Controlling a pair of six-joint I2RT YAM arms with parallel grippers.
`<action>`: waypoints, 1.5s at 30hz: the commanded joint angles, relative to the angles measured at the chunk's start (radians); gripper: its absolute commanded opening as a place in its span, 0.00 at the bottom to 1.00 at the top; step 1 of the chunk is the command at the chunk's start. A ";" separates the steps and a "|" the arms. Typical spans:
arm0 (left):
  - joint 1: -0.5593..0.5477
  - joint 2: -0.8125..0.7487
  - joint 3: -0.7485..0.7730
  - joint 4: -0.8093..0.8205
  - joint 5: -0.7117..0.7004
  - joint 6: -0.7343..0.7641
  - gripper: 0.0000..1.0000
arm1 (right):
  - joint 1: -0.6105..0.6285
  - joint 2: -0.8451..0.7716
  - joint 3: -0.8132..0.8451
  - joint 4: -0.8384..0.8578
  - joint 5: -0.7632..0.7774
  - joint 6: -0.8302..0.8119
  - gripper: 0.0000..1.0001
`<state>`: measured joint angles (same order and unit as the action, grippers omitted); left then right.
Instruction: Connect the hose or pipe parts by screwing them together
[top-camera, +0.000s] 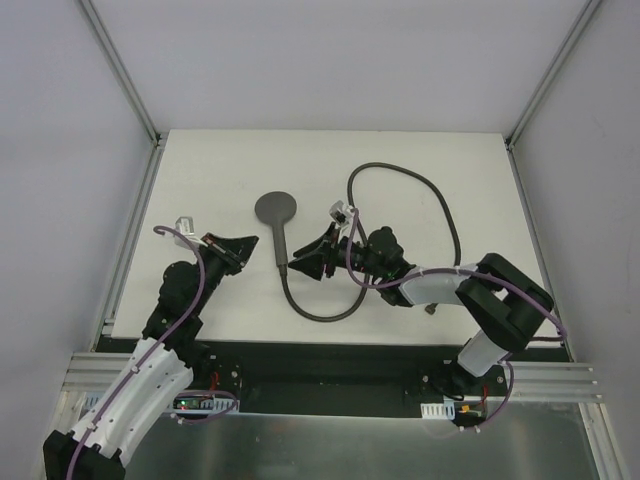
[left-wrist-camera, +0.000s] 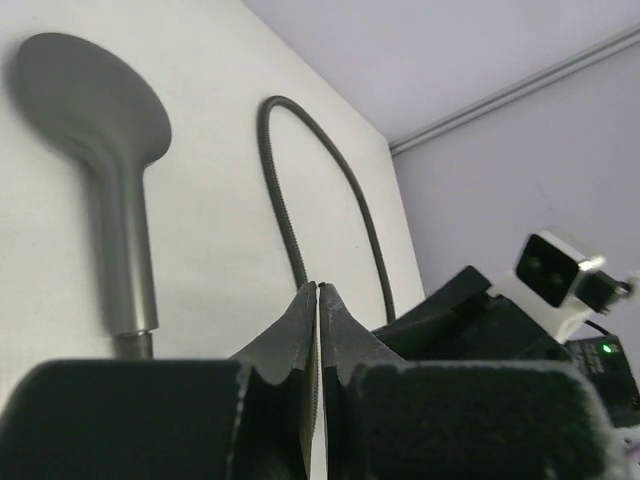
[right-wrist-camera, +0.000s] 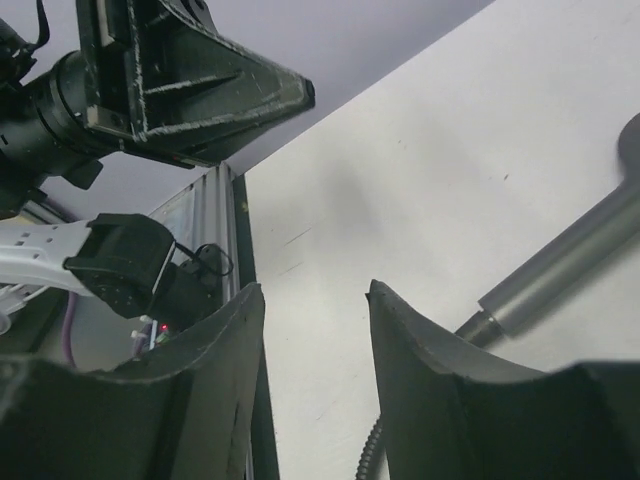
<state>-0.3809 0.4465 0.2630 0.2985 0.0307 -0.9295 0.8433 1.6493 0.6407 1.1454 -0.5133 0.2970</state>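
Observation:
The dark grey shower head (top-camera: 275, 207) lies flat on the white table, its handle (top-camera: 282, 250) pointing toward me. The hose (top-camera: 318, 314) meets the handle's lower end, curves right under my right arm and loops round the back right (top-camera: 400, 170). My left gripper (top-camera: 252, 240) hovers just left of the handle, shut with nothing between its fingers (left-wrist-camera: 318, 288); the shower head (left-wrist-camera: 92, 100) and hose (left-wrist-camera: 320, 190) lie beyond it. My right gripper (top-camera: 303, 262) stands open and empty (right-wrist-camera: 316, 292), just right of the handle's end (right-wrist-camera: 560, 270) and its fitting (right-wrist-camera: 482, 327).
The white table (top-camera: 200, 180) is bounded by metal rails on the left (top-camera: 130, 240) and along the near edge, with grey walls behind. The hose's free end rests near my right arm's elbow (top-camera: 432, 309). My left gripper (right-wrist-camera: 190, 90) shows in the right wrist view.

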 joint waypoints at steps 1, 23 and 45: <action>-0.009 0.034 0.079 -0.131 -0.075 0.038 0.00 | 0.000 -0.080 -0.026 -0.033 0.104 -0.094 0.48; -0.007 0.161 0.562 -0.693 0.003 0.489 0.99 | 0.004 -1.020 0.097 -1.470 1.010 -0.200 0.96; -0.006 -0.164 0.470 -0.682 0.120 0.523 0.99 | 0.002 -1.234 0.039 -1.428 0.819 -0.251 0.96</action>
<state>-0.3809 0.2958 0.7383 -0.4057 0.1307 -0.4210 0.8467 0.4145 0.6708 -0.3031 0.3237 0.0505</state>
